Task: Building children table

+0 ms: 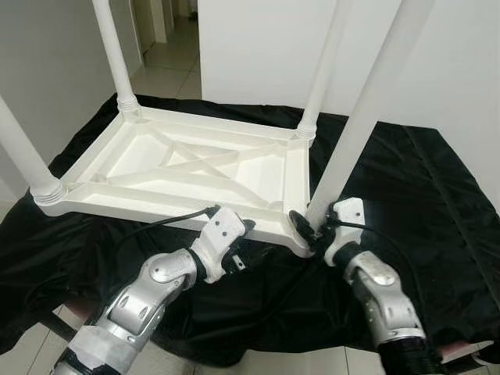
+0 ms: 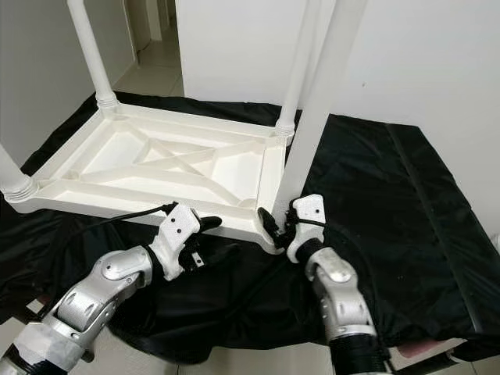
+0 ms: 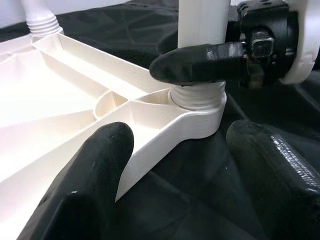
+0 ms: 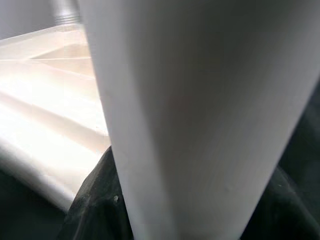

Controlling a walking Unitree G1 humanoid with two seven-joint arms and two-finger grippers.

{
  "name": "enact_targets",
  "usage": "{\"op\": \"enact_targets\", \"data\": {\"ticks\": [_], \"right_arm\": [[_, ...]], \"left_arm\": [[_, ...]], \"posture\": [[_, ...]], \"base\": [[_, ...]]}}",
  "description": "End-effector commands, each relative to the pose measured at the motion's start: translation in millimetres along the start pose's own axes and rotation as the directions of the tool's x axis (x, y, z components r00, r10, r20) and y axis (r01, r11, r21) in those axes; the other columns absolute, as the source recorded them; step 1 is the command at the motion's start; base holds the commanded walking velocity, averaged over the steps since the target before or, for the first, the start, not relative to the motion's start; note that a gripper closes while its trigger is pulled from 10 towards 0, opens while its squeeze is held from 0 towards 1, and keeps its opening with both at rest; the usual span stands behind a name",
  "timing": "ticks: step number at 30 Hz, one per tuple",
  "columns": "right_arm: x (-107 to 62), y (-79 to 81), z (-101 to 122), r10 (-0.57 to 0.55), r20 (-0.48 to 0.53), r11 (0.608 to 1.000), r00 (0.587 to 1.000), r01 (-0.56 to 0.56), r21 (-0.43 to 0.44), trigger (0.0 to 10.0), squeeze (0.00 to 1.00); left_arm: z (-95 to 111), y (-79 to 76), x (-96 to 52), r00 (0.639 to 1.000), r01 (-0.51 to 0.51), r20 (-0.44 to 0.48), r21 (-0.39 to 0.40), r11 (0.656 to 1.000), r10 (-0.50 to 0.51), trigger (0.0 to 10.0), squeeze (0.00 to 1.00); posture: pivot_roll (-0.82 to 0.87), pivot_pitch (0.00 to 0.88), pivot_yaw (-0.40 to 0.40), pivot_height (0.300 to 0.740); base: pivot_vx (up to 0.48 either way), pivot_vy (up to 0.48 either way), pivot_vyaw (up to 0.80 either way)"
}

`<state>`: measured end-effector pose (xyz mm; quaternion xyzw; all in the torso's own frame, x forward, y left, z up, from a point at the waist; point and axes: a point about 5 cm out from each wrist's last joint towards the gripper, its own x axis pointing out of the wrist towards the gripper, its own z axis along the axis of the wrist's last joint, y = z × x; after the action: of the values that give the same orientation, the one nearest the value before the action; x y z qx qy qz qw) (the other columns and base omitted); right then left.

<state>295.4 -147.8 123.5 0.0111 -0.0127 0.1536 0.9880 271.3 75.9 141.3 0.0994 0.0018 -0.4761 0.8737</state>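
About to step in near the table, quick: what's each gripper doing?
Left gripper: open, at the tabletop's near edge.
Right gripper: shut on the near-right leg.

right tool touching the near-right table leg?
Touching. In the left wrist view a black finger of the right tool lies across the table leg just above its threaded base, no gap.

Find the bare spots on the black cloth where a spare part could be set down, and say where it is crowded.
The black cloth lies bare right of the upturned white table. The near corner is crowded: the right gripper is shut on the leg, with the left gripper beside it.
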Motion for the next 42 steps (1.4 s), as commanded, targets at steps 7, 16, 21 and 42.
{"op": "enact_targets", "data": {"ticks": [7, 16, 21, 42], "right_arm": [[-10.6, 0.4, -19, -0.436, -0.083, 0.898, 0.896, 0.439, 0.024, 10.0, 0.0], [-7.7, 9.1, -11, -0.459, -0.048, 0.887, 0.887, 0.461, 0.037, 10.0, 0.0], [-6.0, 12.8, -5, -0.447, -0.018, 0.893, 0.895, 0.447, 0.048, 10.0, 1.0], [-15.5, 0.6, 3, -0.296, 0.051, 0.955, 0.954, 0.296, 0.018, 10.0, 0.0]], "left_arm": [[2, 6.9, 3.8, 0.998, 0.064, 0.005, 0.025, 0.998, -0.064, 10.0, 0.0], [5, 11.2, 7.5, 0.997, 0.071, 0.01, 0.041, 0.997, -0.071, 10.0, 0.0], [5, 12.9, 8.6, 0.997, 0.078, 0.011, 0.046, 0.996, -0.078, 10.0, 0.0], [2, 6.2, 6.1, 0.998, 0.047, 0.029, 0.016, 0.999, -0.048, 10.0, 0.0]], "posture": [[-0.02, 0.0, -0.018, 0.74], [-0.03, 0.0, 0.005, 0.74], [-0.03, 0.0, 0.002, 0.74], [-0.03, 0.0, -0.036, 0.74]], "base": [[0.0, 0.0, 0.0], [0.0, 0.0, 0.0], [0.0, 0.0, 0.0], [0.0, 0.0, 0.0]]}}
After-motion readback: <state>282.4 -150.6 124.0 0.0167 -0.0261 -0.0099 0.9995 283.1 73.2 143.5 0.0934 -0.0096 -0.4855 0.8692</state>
